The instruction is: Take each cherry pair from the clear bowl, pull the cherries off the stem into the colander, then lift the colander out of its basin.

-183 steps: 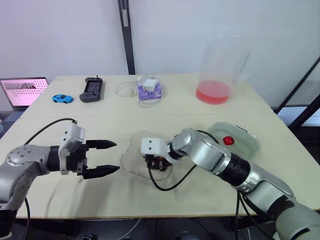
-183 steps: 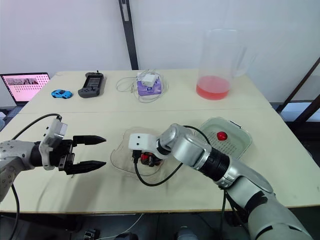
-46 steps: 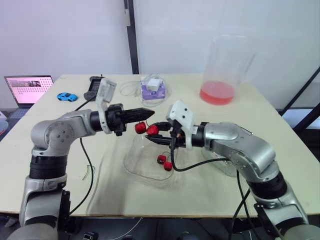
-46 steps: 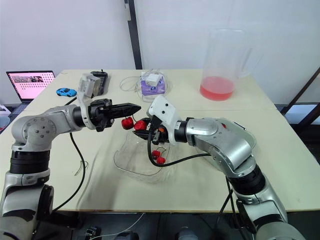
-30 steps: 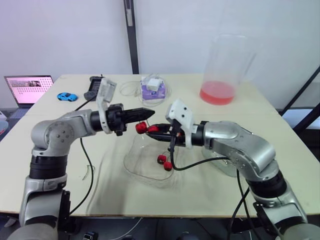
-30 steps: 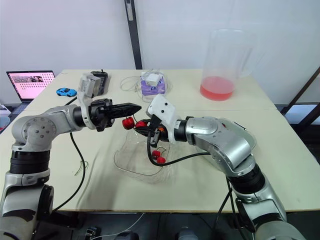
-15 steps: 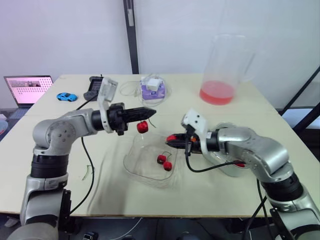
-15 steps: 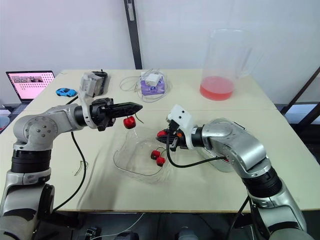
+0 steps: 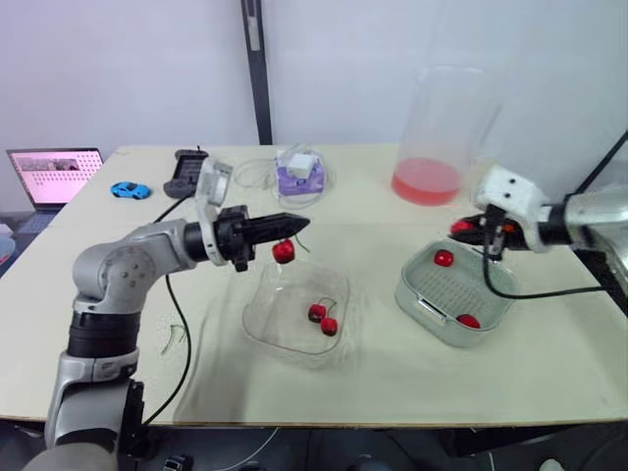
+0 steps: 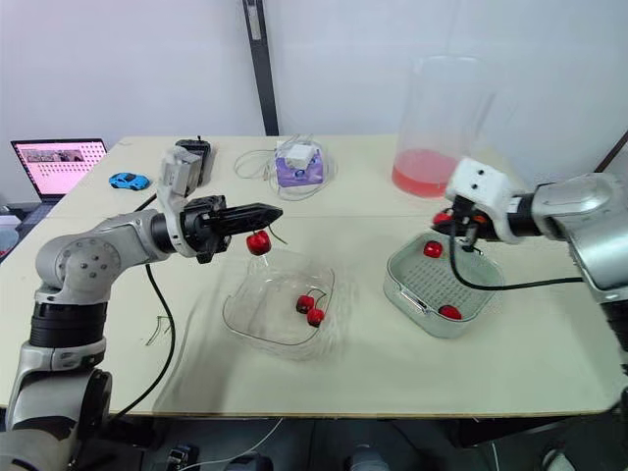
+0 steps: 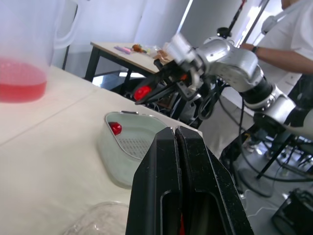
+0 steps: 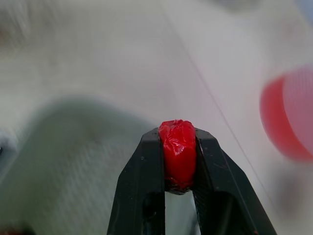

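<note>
At the far left of the tabletop [image 9: 118,324] a laptop [image 9: 49,177] is seen, with a blue toy car [image 9: 123,191] and a black handheld device [image 9: 183,174] to its right. The left gripper [image 9: 297,225] is held in the air above the far rim of the clear bowl [image 9: 280,329]. Its fingers are pressed together on a stem [image 10: 270,234], and a hanging cherry [image 9: 285,252] dangles just below them. One cherry pair [image 9: 323,319] is left lying inside the clear bowl. To the right, apart from the bowl, the colander [image 9: 453,289] is set on the tabletop, and two loose cherries [image 9: 444,258] are seen in it, one at the far side and one at the near side. The right gripper [image 9: 465,228] is held above the colander's far edge, narrowly closed on a plucked cherry [image 12: 178,152]. A tall pitcher [image 9: 437,128] with red liquid at its bottom is placed behind the colander.
</note>
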